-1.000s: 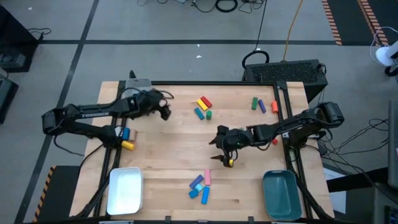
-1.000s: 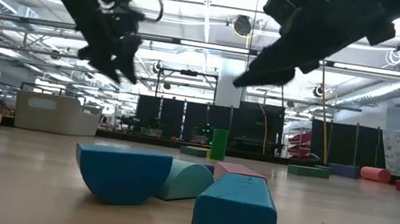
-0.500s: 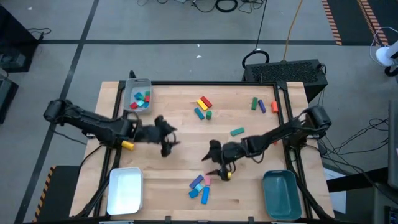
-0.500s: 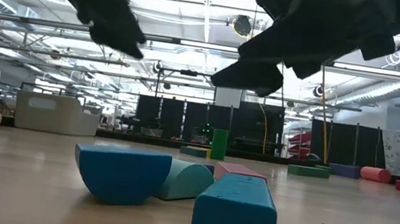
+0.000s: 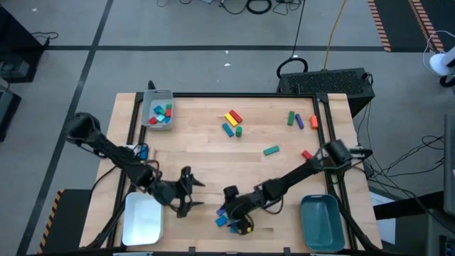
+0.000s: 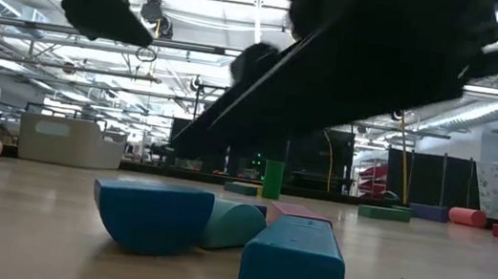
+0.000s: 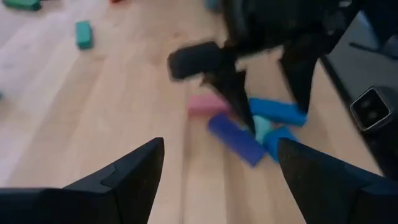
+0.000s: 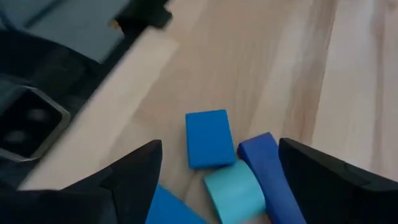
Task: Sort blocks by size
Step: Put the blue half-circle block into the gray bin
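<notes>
**Right gripper low over the front cluster of blocks**

Near the bottom centre of the high view, the right gripper [image 5: 229,212] hangs over a small cluster of blocks [image 5: 229,215], its fingers spread wide with nothing between them. Its own wrist view looks down between the two dark fingers onto a blue cube [image 8: 208,138], a teal rounded piece [image 8: 234,190] touching it, and a darker blue bar [image 8: 268,167] beside that. A yellow part of the gripper shows in the high view.

Just left of the cluster, the left gripper [image 5: 192,190] sits beside the white tray [image 5: 143,220], jaws apart and empty. Its wrist view shows the other arm's fingers above a pink block [image 7: 205,104], a purple-blue bar [image 7: 236,139] and a bright blue bar [image 7: 277,112].

Elsewhere on the table [image 5: 206,160], the grey tray [image 5: 148,108] at upper left holds a few red, green and blue pieces. A red, yellow, teal and green group [image 5: 232,122] lies at upper centre, green, purple and orange blocks [image 5: 301,120] at upper right, a single green bar [image 5: 271,150] mid-right, and a red block [image 5: 306,154] near the right arm. The teal tray [image 5: 321,222] sits at lower right.
</notes>
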`<state>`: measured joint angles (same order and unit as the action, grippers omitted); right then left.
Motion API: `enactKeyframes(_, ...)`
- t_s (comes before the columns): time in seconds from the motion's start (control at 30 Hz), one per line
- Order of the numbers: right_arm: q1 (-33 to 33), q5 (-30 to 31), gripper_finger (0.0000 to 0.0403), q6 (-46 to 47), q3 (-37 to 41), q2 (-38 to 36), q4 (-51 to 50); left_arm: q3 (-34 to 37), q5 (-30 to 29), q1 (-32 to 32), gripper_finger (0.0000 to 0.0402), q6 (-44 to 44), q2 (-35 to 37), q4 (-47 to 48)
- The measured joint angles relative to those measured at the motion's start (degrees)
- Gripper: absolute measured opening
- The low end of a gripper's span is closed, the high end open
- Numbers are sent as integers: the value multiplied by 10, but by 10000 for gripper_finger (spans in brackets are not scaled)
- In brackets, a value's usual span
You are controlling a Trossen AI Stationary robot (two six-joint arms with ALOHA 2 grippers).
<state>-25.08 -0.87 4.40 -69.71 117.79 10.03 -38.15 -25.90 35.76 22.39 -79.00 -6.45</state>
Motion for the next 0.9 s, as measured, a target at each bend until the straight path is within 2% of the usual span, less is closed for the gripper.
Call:
enactKeyframes(0.23, -11, 9, 299, 3, -54, 57, -19, 1, -16, 37, 313, 36, -49, -56)
enactKeyframes(0.37, -12, 9, 275, 11, -58, 62, -18, 0, -6, 52, 313, 72, -83, -69)
enactKeyframes(0.67, -12, 4, 196, 13, -58, 62, -40, -4, 2, 64, 313, 69, -135, -89)
enactKeyframes(0.9, -16, -7, 174, 14, -58, 62, -49, -4, 2, 64, 313, 71, -149, -103)
